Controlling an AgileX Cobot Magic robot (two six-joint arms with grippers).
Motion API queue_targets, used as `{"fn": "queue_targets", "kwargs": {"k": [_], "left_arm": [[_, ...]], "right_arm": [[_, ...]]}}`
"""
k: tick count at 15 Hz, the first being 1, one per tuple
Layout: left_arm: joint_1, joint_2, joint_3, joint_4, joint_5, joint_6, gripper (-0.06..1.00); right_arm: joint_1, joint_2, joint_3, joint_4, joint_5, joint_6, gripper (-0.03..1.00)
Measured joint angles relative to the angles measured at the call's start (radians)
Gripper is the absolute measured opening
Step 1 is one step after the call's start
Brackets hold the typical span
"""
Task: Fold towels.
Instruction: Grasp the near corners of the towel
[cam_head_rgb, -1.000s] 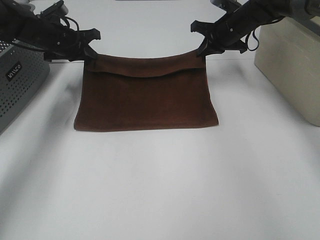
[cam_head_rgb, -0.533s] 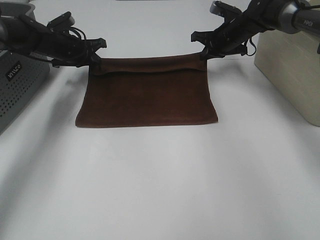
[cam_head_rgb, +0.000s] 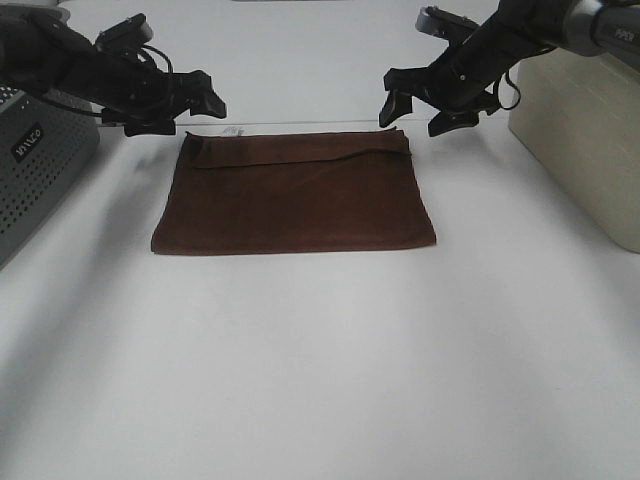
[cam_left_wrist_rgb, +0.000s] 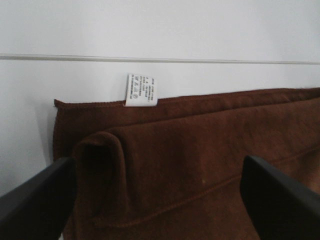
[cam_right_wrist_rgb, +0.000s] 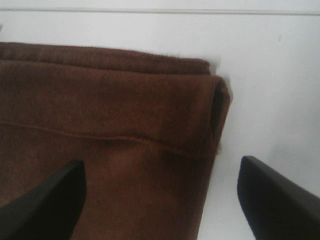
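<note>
The dark reddish-brown towel (cam_head_rgb: 295, 195) lies flat on the white table (cam_head_rgb: 320, 370), folded over, with its upper layer's edge a little short of the far edge. Its small white tag (cam_left_wrist_rgb: 141, 91) sticks out at the far left corner. My left gripper (cam_head_rgb: 190, 110) is open and empty, just behind and above the towel's far left corner (cam_left_wrist_rgb: 95, 150). My right gripper (cam_head_rgb: 420, 110) is open and empty, just above the far right corner (cam_right_wrist_rgb: 212, 105). In both wrist views the dark fingers (cam_left_wrist_rgb: 35, 205) (cam_right_wrist_rgb: 277, 200) stand wide apart with the towel below them.
A grey perforated basket (cam_head_rgb: 35, 170) stands at the left edge. A beige box (cam_head_rgb: 585, 130) stands at the right. A thin seam in the table (cam_left_wrist_rgb: 160, 60) runs just behind the towel. Bare white tabletop stretches in front of the towel.
Both grippers held the towel's far edge raised, lowered it, then opened and let go. The folded layer now lies flat and the grippers are still close above it.
</note>
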Motion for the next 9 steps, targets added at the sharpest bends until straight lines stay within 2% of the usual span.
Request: {"fn": "queue_targets", "kwargs": {"k": [3, 6, 9], "left_arm": [[0.005, -0.013, -0.003, 0.057, 0.176, -0.026, 0.84], [0.012, -0.017, -0.003, 0.100, 0.329, -0.172, 0.84], [0.012, -0.093, 0.086, 0.199, 0.361, -0.272, 0.84]], "right_arm": [[0.000, -0.038, 0.000, -0.004, 0.159, 0.000, 0.78], [0.000, -0.049, 0.000, -0.013, 0.295, 0.058, 0.78], [0.000, -0.056, 0.000, -0.024, 0.345, 0.098, 0.78]]}}
